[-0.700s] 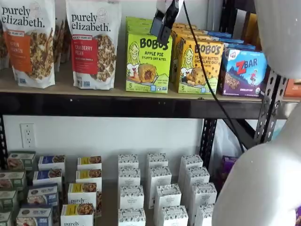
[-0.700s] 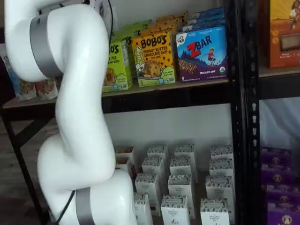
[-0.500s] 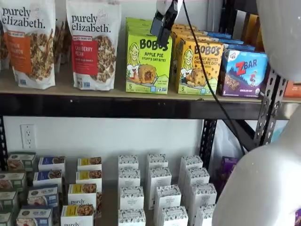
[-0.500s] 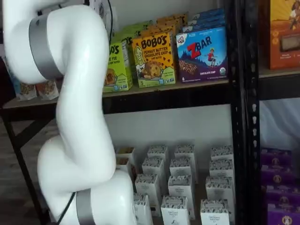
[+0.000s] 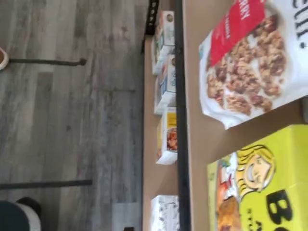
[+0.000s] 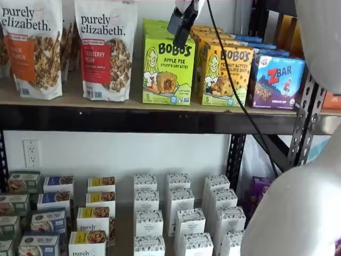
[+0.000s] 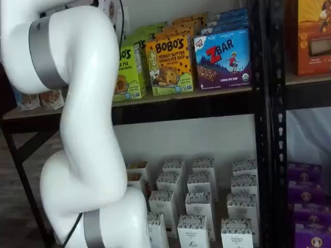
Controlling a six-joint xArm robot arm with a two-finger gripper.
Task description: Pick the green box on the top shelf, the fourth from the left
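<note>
The green box (image 6: 168, 69) stands upright at the front of the top shelf (image 6: 133, 120), with more green cartons behind it. In a shelf view my arm hides the left part of the green box (image 7: 129, 70). The wrist view shows its face (image 5: 269, 187) on the tan board (image 5: 204, 139). My gripper (image 6: 179, 33) hangs from the upper edge of a shelf view, its black fingers in front of the box's top right corner. The fingers show side-on as one dark shape, so I cannot tell whether they are open. They hold nothing.
A cranberry granola bag (image 6: 106, 50) stands left of the green box. A yellow-orange Bobo's box (image 6: 226, 74) and a ZBar box (image 6: 276, 80) stand to its right. White cartons (image 6: 178, 213) fill the lower shelf. A black cable (image 6: 234, 90) hangs by the gripper. My white arm (image 7: 83, 129) stands before the shelves.
The gripper has risen a little and shifted slightly left in front of the green box. The boxes have not moved.
</note>
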